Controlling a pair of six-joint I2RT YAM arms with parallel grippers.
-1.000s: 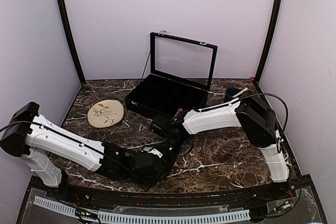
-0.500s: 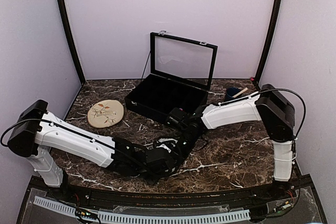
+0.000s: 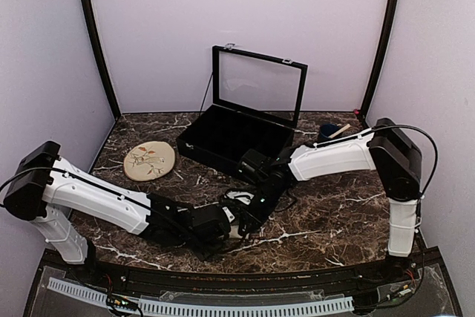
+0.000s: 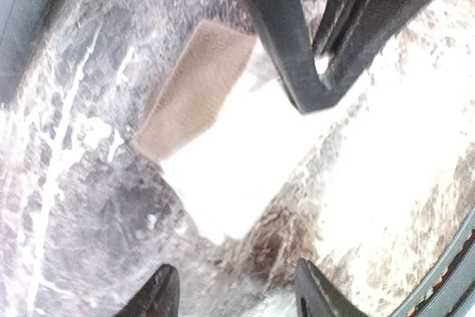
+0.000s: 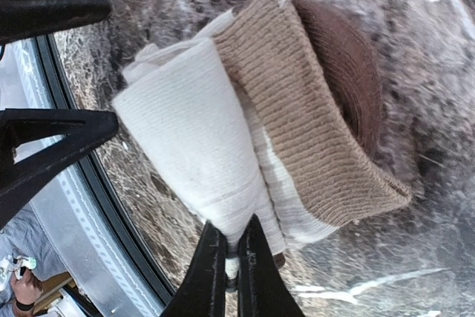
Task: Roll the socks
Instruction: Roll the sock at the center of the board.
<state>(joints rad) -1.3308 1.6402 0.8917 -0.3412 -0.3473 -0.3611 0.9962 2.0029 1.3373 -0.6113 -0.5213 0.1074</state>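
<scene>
A half-rolled cream sock point(image 5: 193, 139) lies on the table point(image 3: 334, 213), front middle. The right gripper point(image 5: 231, 254) pinches its cream edge. The left gripper point(image 4: 237, 295) gapes empty beside it. Rolling seems midway. The next move likely calls for tucking the loose end tight.

cream sock point(image 4: 220, 155) overexposed, edges blurred
</scene>
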